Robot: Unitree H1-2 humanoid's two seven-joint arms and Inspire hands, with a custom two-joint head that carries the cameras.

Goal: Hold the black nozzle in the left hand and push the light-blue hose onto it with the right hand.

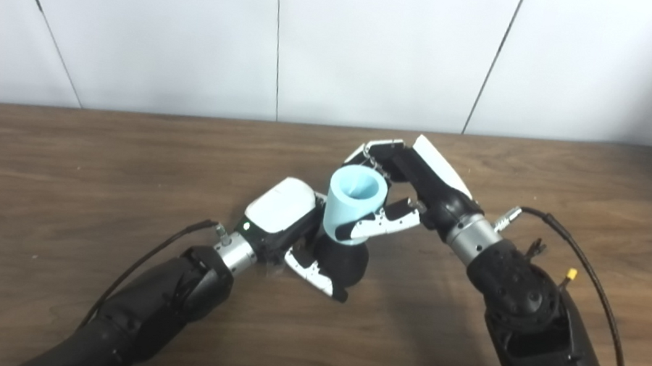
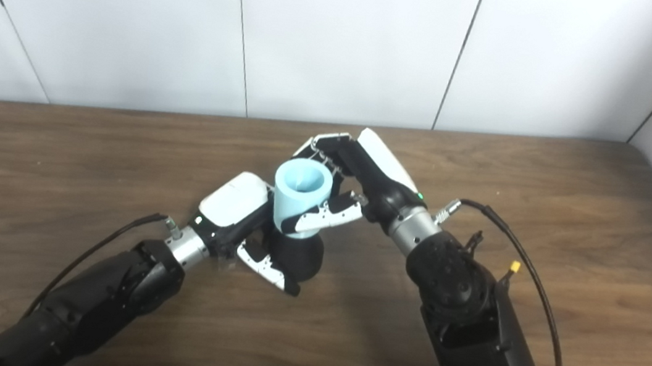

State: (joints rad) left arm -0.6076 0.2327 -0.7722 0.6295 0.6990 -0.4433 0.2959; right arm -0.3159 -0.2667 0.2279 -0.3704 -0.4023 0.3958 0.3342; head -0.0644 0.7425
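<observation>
Left eye view showed our left hand [image 1: 289,228] wrapped around the black nozzle [image 1: 341,262] mid-table [image 1: 53,174], our right hand [image 1: 406,186] clasping the light-blue hose [image 1: 351,208] seated atop it; we judged a straight, steady downward push best.

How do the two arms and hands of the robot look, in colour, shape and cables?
Both arms are bulky matte black with silver metal wrists. The left hand and right hand have glossy white backs and black-and-white fingers. A thin black cable runs along each forearm; the right arm also carries a small yellow connector.
</observation>
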